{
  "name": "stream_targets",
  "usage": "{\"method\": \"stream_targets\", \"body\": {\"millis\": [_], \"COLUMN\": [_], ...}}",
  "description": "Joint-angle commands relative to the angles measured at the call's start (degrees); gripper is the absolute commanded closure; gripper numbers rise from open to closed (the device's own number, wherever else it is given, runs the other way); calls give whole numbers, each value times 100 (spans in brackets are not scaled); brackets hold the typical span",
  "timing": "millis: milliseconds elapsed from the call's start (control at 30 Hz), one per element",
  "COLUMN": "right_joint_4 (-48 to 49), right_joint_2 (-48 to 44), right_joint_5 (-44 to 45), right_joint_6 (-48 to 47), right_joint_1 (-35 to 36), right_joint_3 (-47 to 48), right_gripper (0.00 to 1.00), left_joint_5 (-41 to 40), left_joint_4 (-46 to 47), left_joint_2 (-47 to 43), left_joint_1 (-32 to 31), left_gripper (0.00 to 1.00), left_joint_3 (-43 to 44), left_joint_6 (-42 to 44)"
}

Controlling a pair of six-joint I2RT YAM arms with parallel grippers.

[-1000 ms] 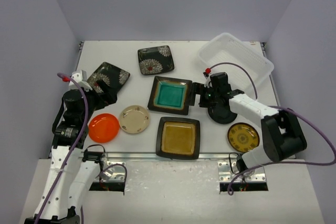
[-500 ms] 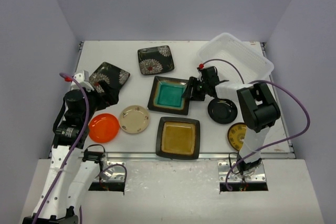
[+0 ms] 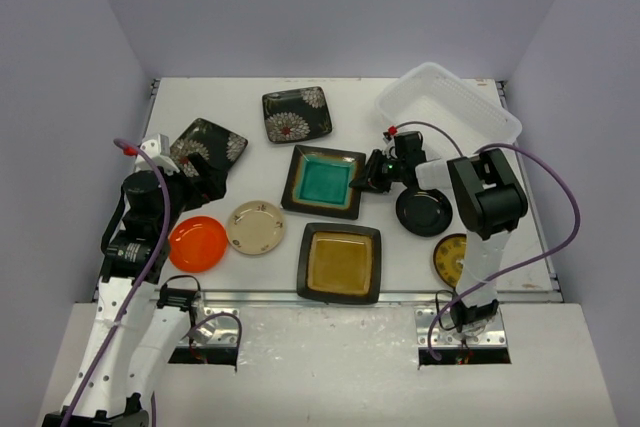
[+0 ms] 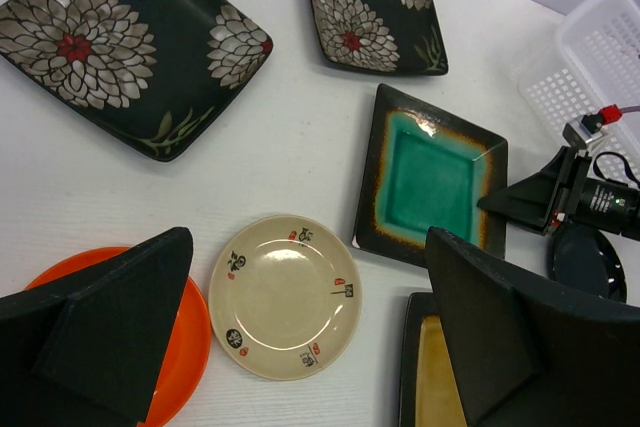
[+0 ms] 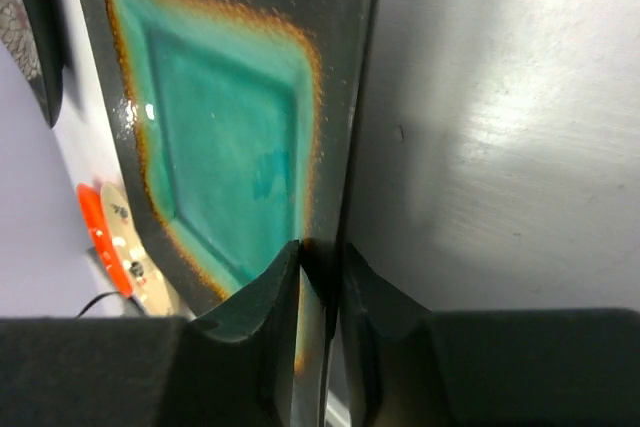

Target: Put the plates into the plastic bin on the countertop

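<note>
Compared with one second ago, the right pincer [image 3: 372, 175] is no longer wide beside the teal-centred square plate [image 3: 323, 181]. It is now narrow, closed on the right rim of this plate. The right arm's elbow stands higher, so the round black plate [image 3: 424, 210] shows whole, and the yellow-patterned plate [image 3: 450, 259] is half covered. The left pincer [image 3: 195, 172] stays wide open by the left floral plate [image 3: 207, 144] and holds nothing. The plates lie on the tabletop [image 3: 260, 162], and the plastic bin [image 3: 404, 84] stands at its far right corner.

Only the right wrist view shows the fingers [image 5: 385, 312] pinching the rim from both sides. The left wrist view best shows the small painted marks on the cream plate [image 4: 285, 297].
</note>
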Motion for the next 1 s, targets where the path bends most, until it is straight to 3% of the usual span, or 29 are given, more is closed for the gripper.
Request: {"method": "stream_targets", "body": {"millis": [0,33,167,467,733,967], "right_joint_4": [49,140,526,598,602,-727], "right_joint_2": [309,344,207,-1294,-2401,-2634], "right_joint_5": [-193,-292,-686,-865,-1374,-812], "right_joint_6": [109,175,502,1232,1897,1752], "right_joint_1": [40,42,35,-75,-651,-1832], "right_joint_3": [-41,-44,-160,-327,-105,840], "right_gripper": [79,80,100,100,100,100], "left_joint_5": [39,47,104,120,120,156], "left_joint_4": [251,251,261,281,278,286], "left_joint_2": [11,16,26,19,-1,20], "left_joint_1": [-51,-51,-61,-86,-104,-158], "left_gripper": [0,0,0,0,0,0], "left_joint_3": [-7,-7,-8,-16,-25,-25], "left_joint_6": [8,8,25,34,31,34]}}
